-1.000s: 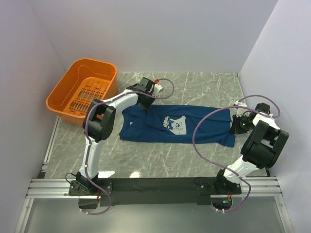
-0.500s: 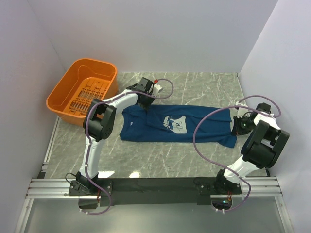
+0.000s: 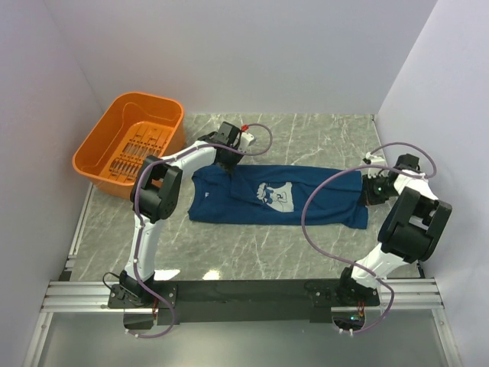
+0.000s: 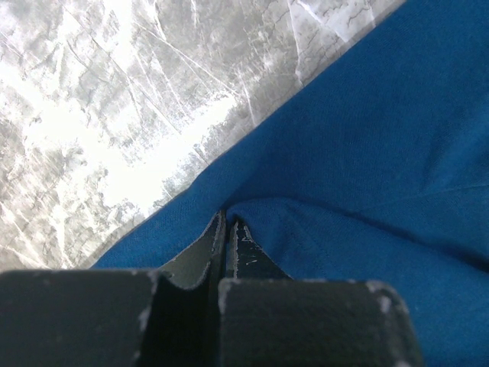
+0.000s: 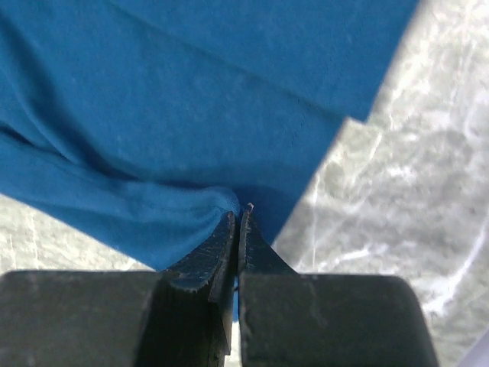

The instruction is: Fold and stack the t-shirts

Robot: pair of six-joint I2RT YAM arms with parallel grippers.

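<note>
1. Between the fingertips of the left gripper [image 4: 228, 223], a pinch of the navy t-shirt [image 4: 359, 145] is clamped. The jaws are closed on its edge near the shoulder end, and the cloth puckers just ahead of the tips.
2. At the right gripper [image 5: 239, 214] it is the same: the jaws are pressed together on a bunched fold at the hem end, with a corner of the shirt just beyond them.
3. Past both pairs of tips lies the grey marble tabletop [image 4: 107, 92], showing right beside the cloth's edge.
4. Between the two grippers the shirt lies flat and lengthwise, chest up, with its pale cartoon print [image 3: 273, 196] about midway between them.
5. Farther out, on the left gripper's outer side, sits the orange basket [image 3: 130, 141], close beside the shirt.
6. I judge the step in hand to be the straightening before the first fold, with both ends gripped and the shirt laid out. The next move calls for lifting both ends together and carrying the held edge across evenly, so the cloth neither skews nor slips free.
</note>
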